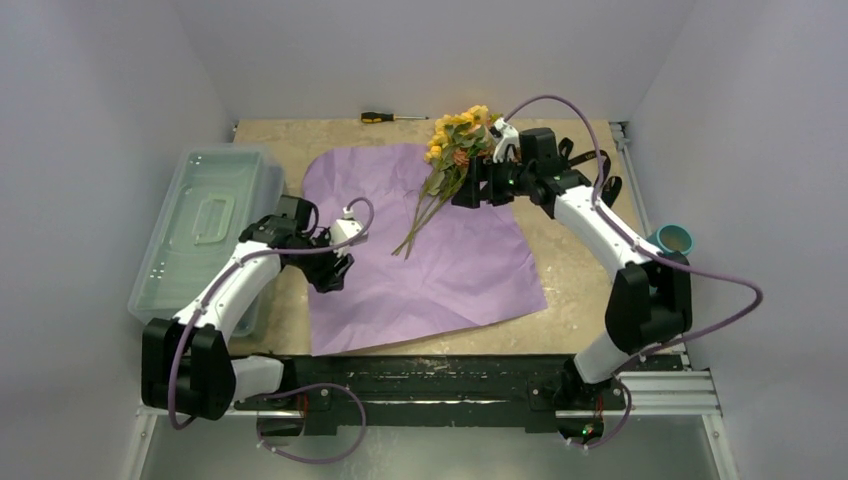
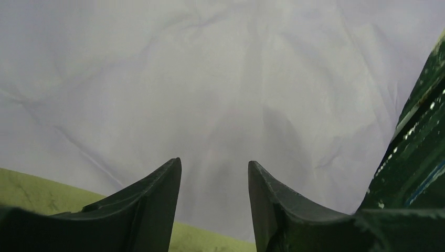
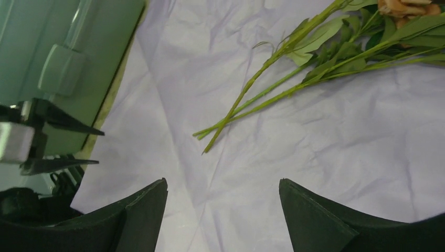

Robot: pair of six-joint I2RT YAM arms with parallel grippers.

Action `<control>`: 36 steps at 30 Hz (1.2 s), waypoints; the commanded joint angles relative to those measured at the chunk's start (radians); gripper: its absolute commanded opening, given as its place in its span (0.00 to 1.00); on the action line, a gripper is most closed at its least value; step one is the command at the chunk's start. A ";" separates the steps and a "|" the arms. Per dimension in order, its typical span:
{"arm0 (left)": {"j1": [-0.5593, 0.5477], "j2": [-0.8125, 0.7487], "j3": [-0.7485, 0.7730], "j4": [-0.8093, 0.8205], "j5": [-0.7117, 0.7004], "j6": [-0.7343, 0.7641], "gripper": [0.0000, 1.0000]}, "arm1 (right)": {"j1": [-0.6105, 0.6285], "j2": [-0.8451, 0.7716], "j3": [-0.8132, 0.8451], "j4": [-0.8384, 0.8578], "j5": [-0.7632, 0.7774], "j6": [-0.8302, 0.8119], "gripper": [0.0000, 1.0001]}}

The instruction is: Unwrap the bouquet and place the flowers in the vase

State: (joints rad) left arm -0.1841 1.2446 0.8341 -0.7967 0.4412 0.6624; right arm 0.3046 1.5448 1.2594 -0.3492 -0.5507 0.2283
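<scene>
While the lilac paper sheet (image 1: 440,270) lies spread flat and creased across the middle of the surface (image 1: 580,270), the flowers (image 1: 455,150) rest loose on its far part. Their yellow and orange blooms reach just past the paper's far edge, and the bare green stems (image 3: 246,105) slant back toward the near left. No wrapping is around them.

The right pincer (image 3: 223,181) hangs well above the paper just beside the leafy part of the bunch, on its right. From its own camera I see its two dark fingers standing wide apart with only paper between them. The stems lie ahead of the fingertips, not inside the gap.

The left pincer (image 2: 214,163) hovers over the near left part of the sheet, close to the paper's edge. Its fingers are parted too, more narrowly, and nothing sits between them.

The vase (image 1: 672,238), a small teal cup, stands upright at the right side of the surface, partly hidden behind the right arm and well apart from the flowers. A clear plastic box with a lid (image 1: 205,230) sits along the left side, and a screwdriver (image 1: 385,117) lies near the far wall.
</scene>
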 commanded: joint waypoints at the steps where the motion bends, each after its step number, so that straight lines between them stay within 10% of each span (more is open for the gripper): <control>1: -0.002 0.049 0.134 0.159 0.082 -0.165 0.51 | -0.005 0.101 0.147 0.072 0.100 0.063 0.81; 5: -0.002 0.148 0.242 0.306 0.091 -0.333 0.53 | -0.002 0.225 0.252 0.114 0.216 0.176 0.66; 20: -0.166 0.731 0.663 0.654 0.020 -0.809 0.49 | -0.004 0.356 0.391 0.126 0.153 0.180 0.67; 36: -0.181 0.885 0.652 0.749 0.071 -0.986 0.33 | -0.010 0.299 0.334 0.138 0.117 0.151 0.67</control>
State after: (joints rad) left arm -0.3607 2.1033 1.4696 -0.1116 0.4793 -0.2569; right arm 0.3016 1.8893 1.6005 -0.2409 -0.4122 0.4034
